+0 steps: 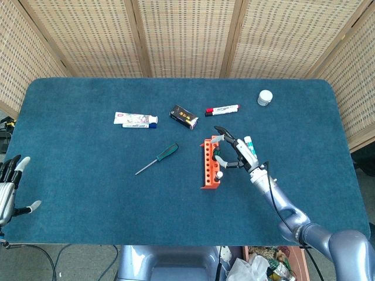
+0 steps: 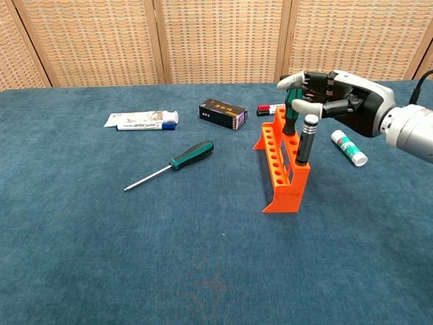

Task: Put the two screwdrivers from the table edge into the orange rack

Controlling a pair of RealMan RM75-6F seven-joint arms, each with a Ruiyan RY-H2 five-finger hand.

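Note:
The orange rack (image 2: pixel 280 191) (image 1: pixel 207 171) stands right of the table's centre. A green-handled screwdriver (image 2: pixel 291 116) stands upright in a far hole, its handle (image 1: pixel 215 157) just showing from above. A black tool with a silver cap (image 2: pixel 304 141) stands in a near hole. My right hand (image 2: pixel 338 101) (image 1: pixel 235 151) hovers beside the green handle with its fingers spread and the thumb close to it, gripping nothing. The second screwdriver (image 2: pixel 174 162) (image 1: pixel 158 158), green and black, lies flat left of the rack. My left hand (image 1: pixel 8 188) hovers open at the table's near-left edge.
Behind the rack lie a toothpaste tube (image 2: pixel 141 120), a black box (image 2: pixel 222 114) and a red marker (image 1: pixel 222 109). A white and green tube (image 2: pixel 349 147) lies just right of the rack under my right hand. A white jar (image 1: pixel 265 97) sits far right.

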